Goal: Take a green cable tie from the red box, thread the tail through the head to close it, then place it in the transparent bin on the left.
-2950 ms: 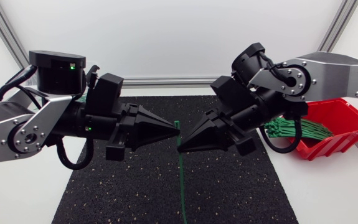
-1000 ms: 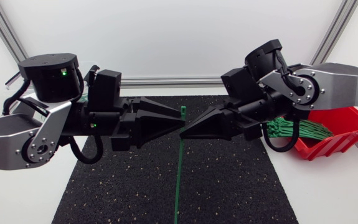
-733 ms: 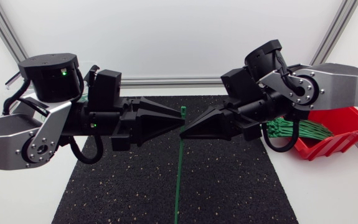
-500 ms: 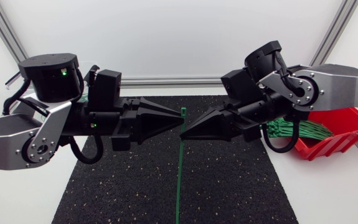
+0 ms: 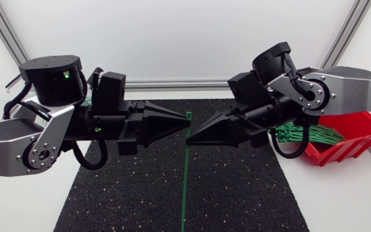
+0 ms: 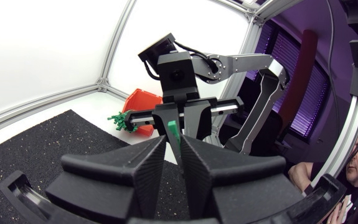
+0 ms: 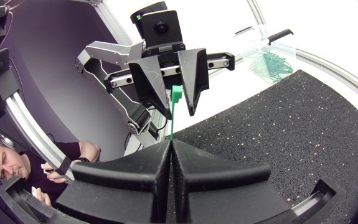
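Observation:
My right gripper is shut on a green cable tie just below its head. The long tail hangs down over the black mat. In the right wrist view the tie's head sticks up out of the shut right gripper. My left gripper faces it tip to tip. Its fingers stand narrowly apart on either side of the tie's head, with small gaps showing. The red box with a bundle of green ties sits at the right. The transparent bin holds closed ties.
Both arms meet above the middle of the mat. The red box lies under and behind the right arm. In the head view the left arm hides most of the bin. The white table surface borders the mat on both sides.
My left gripper's fingers have opened slightly around the tie's head. The hanging tail has swung slightly. Both arms have stayed almost in place.

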Available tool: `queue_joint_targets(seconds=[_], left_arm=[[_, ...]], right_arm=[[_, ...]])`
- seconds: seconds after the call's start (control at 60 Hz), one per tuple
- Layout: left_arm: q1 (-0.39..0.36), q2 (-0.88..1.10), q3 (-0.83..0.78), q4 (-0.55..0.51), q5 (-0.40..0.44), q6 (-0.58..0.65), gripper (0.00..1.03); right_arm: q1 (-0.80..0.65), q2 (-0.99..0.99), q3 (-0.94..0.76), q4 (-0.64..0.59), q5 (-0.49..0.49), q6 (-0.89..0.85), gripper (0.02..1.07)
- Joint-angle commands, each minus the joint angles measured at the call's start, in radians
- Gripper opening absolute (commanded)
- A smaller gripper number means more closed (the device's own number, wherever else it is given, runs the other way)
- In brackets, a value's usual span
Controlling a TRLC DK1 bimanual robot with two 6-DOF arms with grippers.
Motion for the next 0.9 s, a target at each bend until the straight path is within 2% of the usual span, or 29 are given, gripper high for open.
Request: queue_joint_targets(seconds=[0.0,0.883], left_arm=[[-0.007,0.020,0.014,0.015,-0.010,-0.019,0.12],[-0.024,-0.003,-0.009,-0.021,-0.010,-0.025,0.11]], right_arm=[[0.006,-0.002,-0.031,0.014,0.002,0.018,0.08],[0.002,-0.031,-0.053,0.045,0.028,0.033,0.08]])
